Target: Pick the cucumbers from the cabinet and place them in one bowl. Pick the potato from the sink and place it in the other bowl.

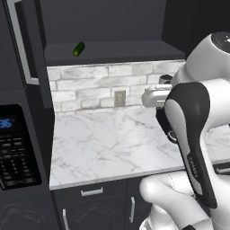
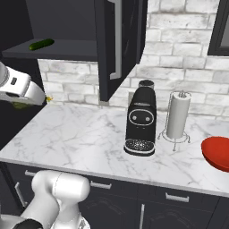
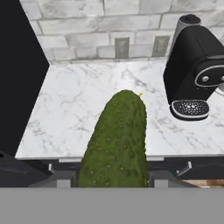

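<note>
Looking over a white marble counter that spans the middle of the left base view, with a pale brick wall behind it. Finding the dark cabinet across the top of that view, open, with its shelf exposed; in the right base view, seeing its tall door swung out at top centre, silver bar handle facing the camera. Noting a black microwave with blue digits down the left edge of the left base view.

Picking out a black coffee machine at the centre of the right base view, standing on the counter, and just to its right a paper towel roll upright in a wire holder. Catching the red bowl at the right edge, cut off by the frame, on the counter well apart from the arm.

Spotting one cucumber on the shelf, lying in the upper left of both base views. Seeing the held cucumber rise from the bottom centre of the hand view, over the counter, with the claw clenched around its lower end, one fingertip on each side.
</note>
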Motion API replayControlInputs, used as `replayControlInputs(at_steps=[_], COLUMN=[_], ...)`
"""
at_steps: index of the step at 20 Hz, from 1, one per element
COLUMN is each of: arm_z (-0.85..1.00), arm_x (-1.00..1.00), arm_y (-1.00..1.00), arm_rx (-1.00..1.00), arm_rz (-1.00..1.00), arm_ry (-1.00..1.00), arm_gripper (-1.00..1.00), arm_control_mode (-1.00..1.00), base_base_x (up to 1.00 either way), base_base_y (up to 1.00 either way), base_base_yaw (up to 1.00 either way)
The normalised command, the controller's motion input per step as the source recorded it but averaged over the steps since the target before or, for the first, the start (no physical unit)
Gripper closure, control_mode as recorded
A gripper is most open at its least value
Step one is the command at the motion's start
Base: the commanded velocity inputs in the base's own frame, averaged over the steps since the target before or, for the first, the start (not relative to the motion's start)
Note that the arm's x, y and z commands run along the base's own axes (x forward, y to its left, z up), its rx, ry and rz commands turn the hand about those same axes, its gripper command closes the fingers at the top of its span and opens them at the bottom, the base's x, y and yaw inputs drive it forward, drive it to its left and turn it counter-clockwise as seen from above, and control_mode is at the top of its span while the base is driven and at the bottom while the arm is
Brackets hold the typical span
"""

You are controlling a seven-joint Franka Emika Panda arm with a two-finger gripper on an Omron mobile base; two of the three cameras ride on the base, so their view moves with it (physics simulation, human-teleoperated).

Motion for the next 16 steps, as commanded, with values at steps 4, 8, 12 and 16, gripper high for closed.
replayControlInputs(at_steps=[4, 8, 12, 16], arm_z=[-0.66, -0.53, -0.36, -0.09], arm_x=[-0.38, -0.3, -0.36, -0.31], arm_y=[0.0, 0.0, 0.0, 0.0], arm_rx=[0.0, 0.0, 0.0, 0.0], arm_rz=[0.0, 0.0, 0.0, 0.0], arm_ry=[0.08, 0.06, 0.08, 0.07], arm_gripper=[1.0, 1.0, 1.0, 1.0], arm_control_mode=[-1.0, -1.0, -1.0, -1.0], base_base_x=[0.0, 0.0, 0.0, 0.0], base_base_y=[0.0, 0.0, 0.0, 0.0], base_base_yaw=[0.0, 0.0, 0.0, 0.0])
